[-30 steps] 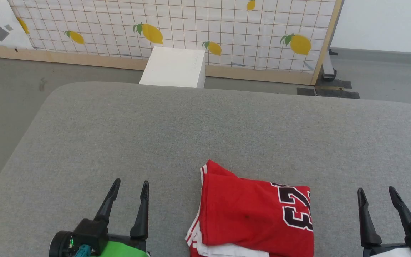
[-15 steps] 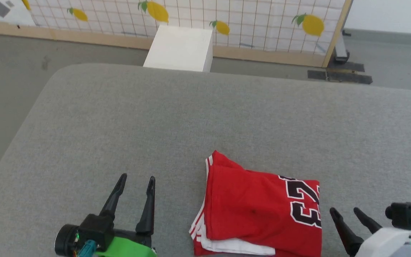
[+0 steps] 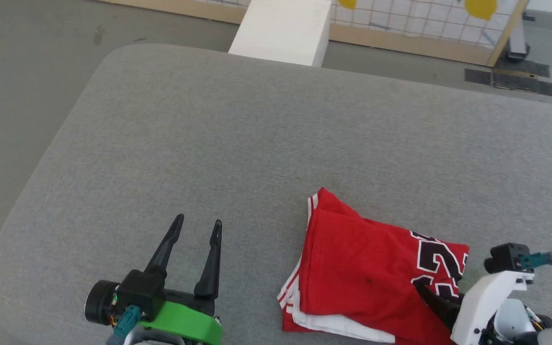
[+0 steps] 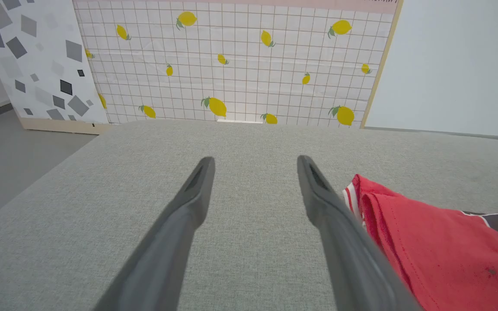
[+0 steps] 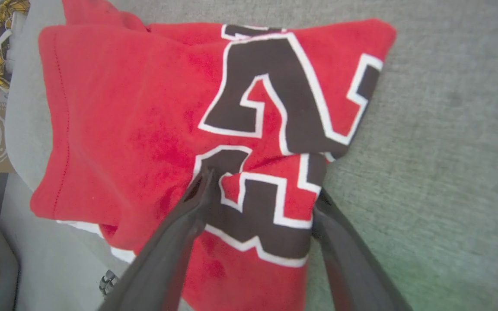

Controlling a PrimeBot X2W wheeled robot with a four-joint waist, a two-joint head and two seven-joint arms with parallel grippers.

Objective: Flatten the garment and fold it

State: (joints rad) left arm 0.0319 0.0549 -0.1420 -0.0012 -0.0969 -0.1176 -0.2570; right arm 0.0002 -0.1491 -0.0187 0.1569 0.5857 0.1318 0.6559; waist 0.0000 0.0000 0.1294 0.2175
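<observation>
Black-fingered R hand (image 5: pixel 262 188) stands wide, one finger either side of a raised pucker of cloth carrying the number print (image 5: pixel 283 99). The tips look pressed onto the fabric, w/ nothing pinched yet. L hand (image 3: pixel 198 221) is wide too and empty, well above bare grey desk (image 3: pixel 257 120). It sits just beside the garment's striped trim (image 4: pixel 349 196) but apart from it.

The garment (image 3: pixel 362 268) lies folded in layers, red over white, at the near R part of the desk and fairly flat.

I read this as the stage of tidying the fold, at a grab: R hand abt to close on the printed fold. The next move calls for closing on the top layer only, not the whole stack. Then I straighten the folded edge & the layers stay folded. L hand needs to come across to the trim edge to pin or pull the opp. side. There's plenty of bare desk beyond & to the L. Folding is mostly done.
</observation>
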